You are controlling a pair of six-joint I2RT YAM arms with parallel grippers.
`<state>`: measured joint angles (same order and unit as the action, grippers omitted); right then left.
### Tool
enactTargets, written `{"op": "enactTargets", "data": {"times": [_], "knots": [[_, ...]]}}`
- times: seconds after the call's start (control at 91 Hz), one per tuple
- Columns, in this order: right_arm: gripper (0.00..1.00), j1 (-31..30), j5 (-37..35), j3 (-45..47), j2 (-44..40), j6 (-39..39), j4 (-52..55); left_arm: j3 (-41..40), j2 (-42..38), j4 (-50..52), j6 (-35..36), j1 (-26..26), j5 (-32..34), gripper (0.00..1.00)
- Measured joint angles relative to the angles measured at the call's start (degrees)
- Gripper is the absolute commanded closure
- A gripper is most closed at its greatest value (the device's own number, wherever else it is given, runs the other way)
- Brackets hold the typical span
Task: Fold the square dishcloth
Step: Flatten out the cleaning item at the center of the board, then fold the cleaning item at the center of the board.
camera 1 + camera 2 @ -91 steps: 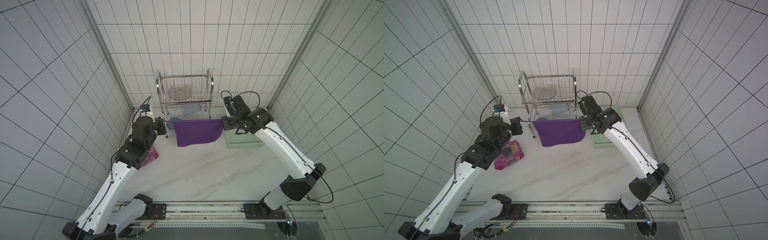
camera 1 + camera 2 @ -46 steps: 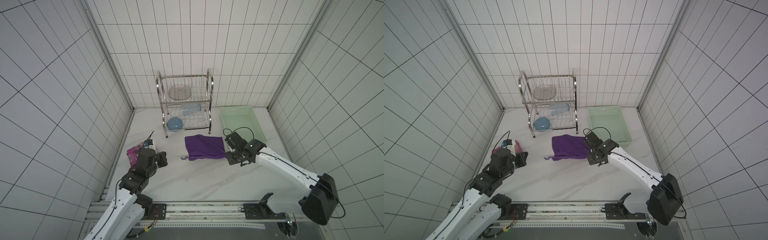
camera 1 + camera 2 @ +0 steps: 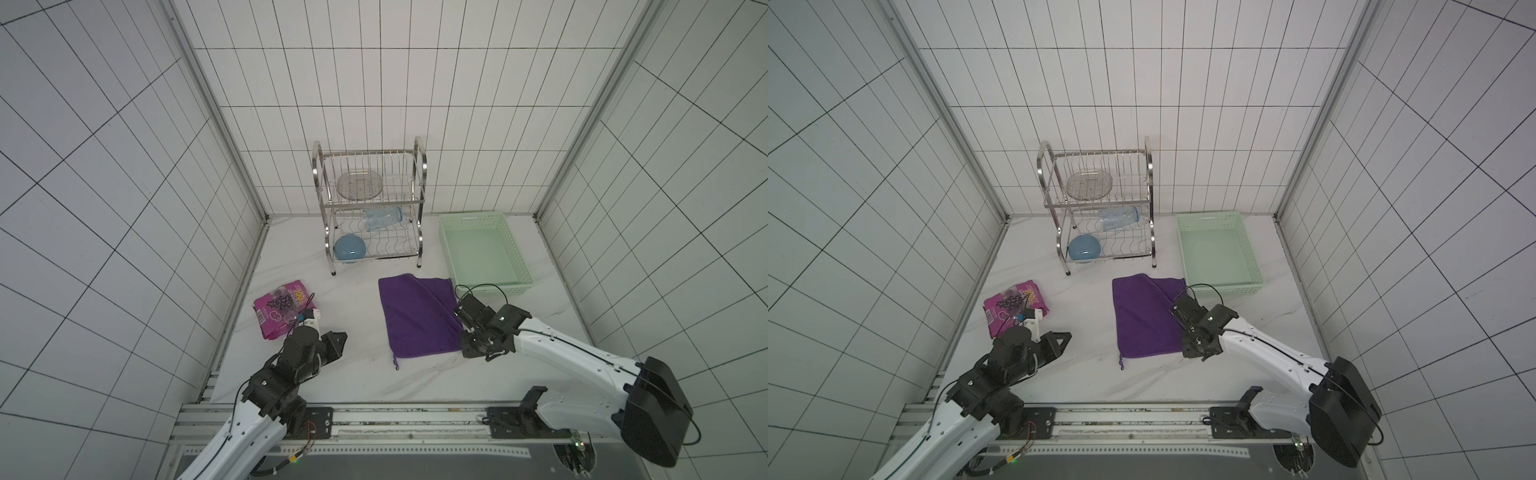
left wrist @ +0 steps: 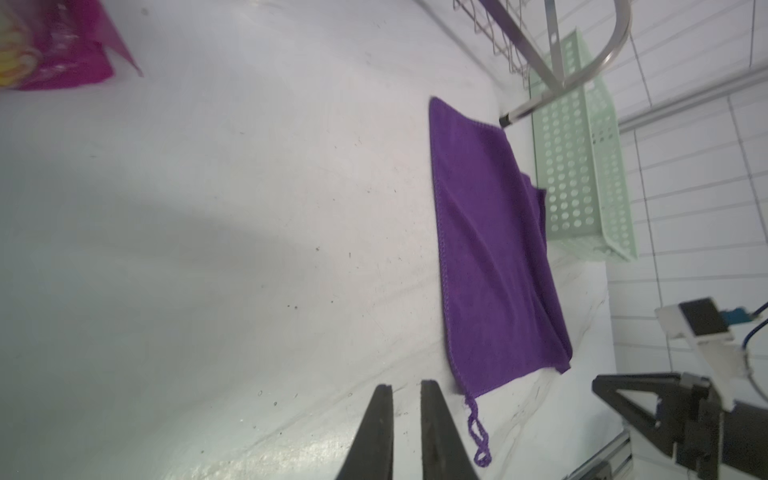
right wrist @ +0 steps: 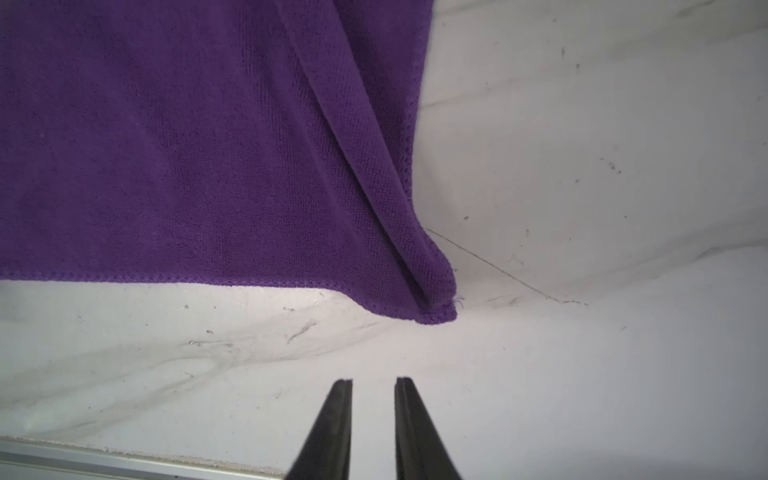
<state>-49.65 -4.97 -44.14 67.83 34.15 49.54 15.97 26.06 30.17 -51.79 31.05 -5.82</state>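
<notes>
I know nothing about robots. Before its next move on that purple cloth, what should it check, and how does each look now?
1. The dishcloth lies on the table: ok.
2. The left fingers are empty, slightly apart: ok.
3. The right fingers are empty, slightly apart: ok.
4. The dishcloth is smooth: not ok, a raised crease runs to the corner nearest the right fingers.
5. The loop lies free on bare table: ok.
6. Layer edges match: cannot tell.
</notes>
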Motion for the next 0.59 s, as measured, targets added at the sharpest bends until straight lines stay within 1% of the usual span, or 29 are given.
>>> {"op": "enactTargets", "data": {"times": [0.099, 0.187, 0.264, 0.363, 0.473, 0.594], "knots": [[0.67, 0.0, -0.5, 0.0, -2.2, 3.0, 0.8, 1.3, 9.5, -3.0, 1.2, 6.0, 0.0, 0.63], [0.67, 0.0, -1.7, 0.2, -3.7, 5.8, 1.9, 4.4, 17.8, -4.3, 2.9, 12.1, 0.8, 0.54], [0.66, 0.2, -3.1, 0.8, -4.5, 8.1, 2.8, 8.0, 24.2, -5.7, 3.8, 17.6, 2.2, 0.49], [0.63, 1.1, -4.5, 2.4, -5.7, 10.8, 3.7, 12.0, 30.7, -7.1, 4.2, 23.9, 5.0, 0.43], [0.62, 3.7, -5.1, 4.7, -7.7, 12.3, 4.0, 14.4, 36.4, -8.3, 4.0, 27.8, 7.5, 0.39], [0.59, 6.3, -5.2, 6.0, -10.4, 13.3, 4.1, 16.7, 42.6, -8.5, 3.3, 29.4, 9.8, 0.39]]}}
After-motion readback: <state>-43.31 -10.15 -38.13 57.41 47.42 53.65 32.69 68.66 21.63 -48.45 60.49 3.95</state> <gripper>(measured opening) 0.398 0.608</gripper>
